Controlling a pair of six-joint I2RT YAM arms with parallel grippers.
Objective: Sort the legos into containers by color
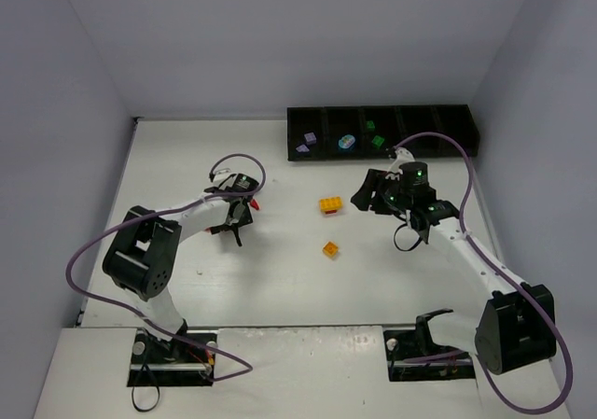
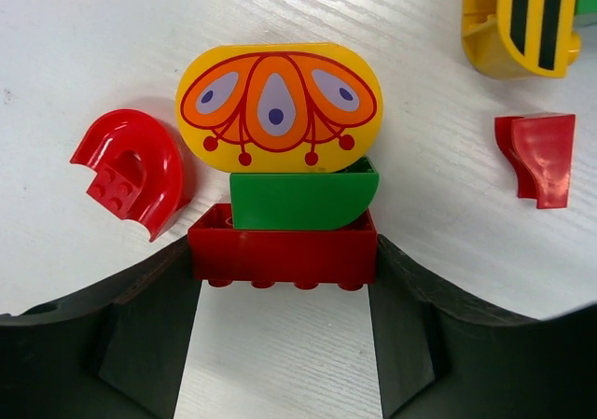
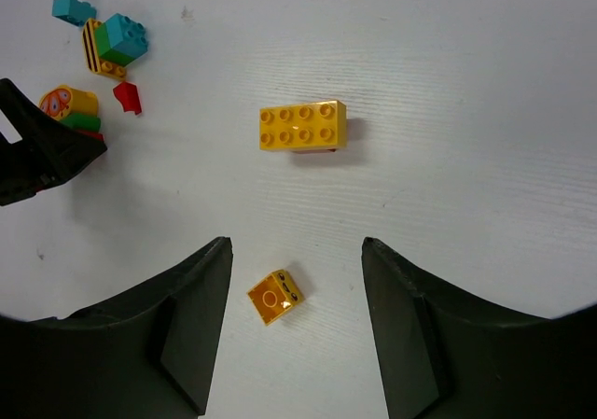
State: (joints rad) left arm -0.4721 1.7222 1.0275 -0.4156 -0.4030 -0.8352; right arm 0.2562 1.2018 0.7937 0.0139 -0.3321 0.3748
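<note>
My left gripper (image 2: 283, 270) is shut on a red brick (image 2: 282, 256), one finger against each end. A green piece (image 2: 303, 195) and a yellow oval piece with an orange pattern (image 2: 280, 106) are stacked on it. In the top view this gripper (image 1: 238, 216) is left of centre. My right gripper (image 3: 296, 251) is open and empty, with a small yellow brick (image 3: 275, 297) on the table well below its fingers. A yellow studded brick (image 3: 303, 126) lies beyond it. The black tray (image 1: 466, 120) at the back holds lilac (image 1: 307, 141), teal (image 1: 346, 142) and green (image 1: 377, 142) bricks.
A red arch piece (image 2: 131, 172) lies left of the held stack and a small red piece (image 2: 539, 158) right of it. A yellow striped piece (image 2: 522, 18) lies farther off. Teal bricks (image 3: 70, 8) lie near the left gripper. Grey walls enclose the table.
</note>
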